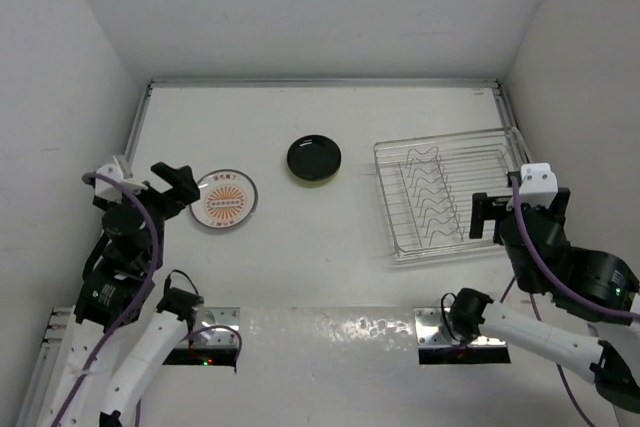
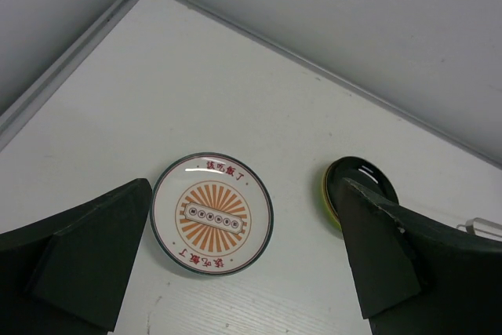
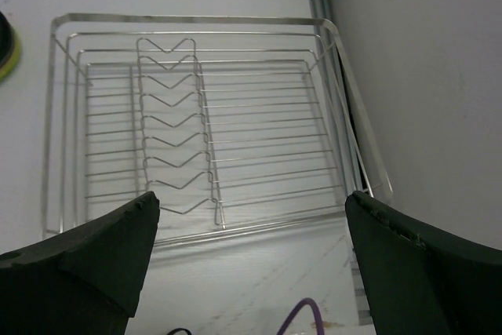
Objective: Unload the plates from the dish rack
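Rack (image 1: 445,197) sits on the right of the table (image 1: 330,107), by the far right corner; right gripper (image 3: 251,202) hovers at its near right side, jaws spread wide, grasping nothing. White plate (image 2: 212,213) with orange sunburst lies flat on the table at left; left gripper (image 2: 243,194) hangs over it, jaws wide, released. Dark plate (image 1: 314,158) lies between white plate and rack, apart from both; its lime-green outside shows beneath the rim.

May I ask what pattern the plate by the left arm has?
The plate has an orange sunburst; left wrist view best.
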{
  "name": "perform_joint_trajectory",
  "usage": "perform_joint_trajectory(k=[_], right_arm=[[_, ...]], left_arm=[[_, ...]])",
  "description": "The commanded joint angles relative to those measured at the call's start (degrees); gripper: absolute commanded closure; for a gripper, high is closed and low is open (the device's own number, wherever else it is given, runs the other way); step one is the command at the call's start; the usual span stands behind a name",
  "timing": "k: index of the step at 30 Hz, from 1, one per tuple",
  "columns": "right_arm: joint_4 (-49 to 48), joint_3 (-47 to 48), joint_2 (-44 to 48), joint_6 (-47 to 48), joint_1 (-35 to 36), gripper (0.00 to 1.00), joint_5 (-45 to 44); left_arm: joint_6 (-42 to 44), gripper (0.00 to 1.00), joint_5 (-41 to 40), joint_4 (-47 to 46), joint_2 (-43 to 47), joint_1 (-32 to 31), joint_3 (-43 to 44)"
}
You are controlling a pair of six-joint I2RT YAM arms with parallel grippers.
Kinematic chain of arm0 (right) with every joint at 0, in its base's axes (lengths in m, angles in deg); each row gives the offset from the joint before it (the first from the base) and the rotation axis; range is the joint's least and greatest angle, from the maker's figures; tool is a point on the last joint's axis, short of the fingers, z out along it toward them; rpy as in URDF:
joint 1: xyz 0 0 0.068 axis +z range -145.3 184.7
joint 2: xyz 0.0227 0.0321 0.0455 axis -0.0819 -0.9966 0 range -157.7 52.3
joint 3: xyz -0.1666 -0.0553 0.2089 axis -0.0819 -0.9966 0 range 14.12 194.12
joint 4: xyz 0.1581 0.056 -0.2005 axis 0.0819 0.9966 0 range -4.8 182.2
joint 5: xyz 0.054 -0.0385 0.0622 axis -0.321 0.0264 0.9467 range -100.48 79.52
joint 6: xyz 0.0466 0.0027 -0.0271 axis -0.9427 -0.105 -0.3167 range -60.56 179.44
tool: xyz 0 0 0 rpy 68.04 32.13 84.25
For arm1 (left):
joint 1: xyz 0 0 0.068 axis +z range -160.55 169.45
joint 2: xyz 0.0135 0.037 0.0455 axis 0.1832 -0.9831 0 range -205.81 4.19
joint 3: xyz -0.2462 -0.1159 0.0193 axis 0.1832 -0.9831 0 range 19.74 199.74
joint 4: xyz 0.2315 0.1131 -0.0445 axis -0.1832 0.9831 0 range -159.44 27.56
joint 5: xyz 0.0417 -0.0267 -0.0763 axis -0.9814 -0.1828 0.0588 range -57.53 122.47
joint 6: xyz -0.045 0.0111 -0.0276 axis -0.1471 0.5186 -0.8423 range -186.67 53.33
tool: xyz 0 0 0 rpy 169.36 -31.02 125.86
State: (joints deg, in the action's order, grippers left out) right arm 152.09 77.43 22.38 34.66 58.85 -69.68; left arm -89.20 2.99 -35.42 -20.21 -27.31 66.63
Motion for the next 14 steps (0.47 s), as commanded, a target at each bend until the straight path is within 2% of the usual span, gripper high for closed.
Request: perform_joint_trajectory(k=[1, 7, 14], right_arm=[[5.4, -0.6, 0.8, -2.0, 0.1, 0.01, -3.0], [3.7, -3.0, 4.2, -1.9, 0.1, 0.01, -2.6], [1.5, -4.3, 3.2, -1.9, 0.1, 0.01, -1.8]], left_arm=[[0.9, 0.00, 0.9, -2.8, 0.9, 0.4, -1.5], [1.3, 0.00, 3.3, -3.4, 0.2, 0.4, -2.0], [1.3, 0.00, 4.3, -4.0, 0.5, 0.4, -2.4]])
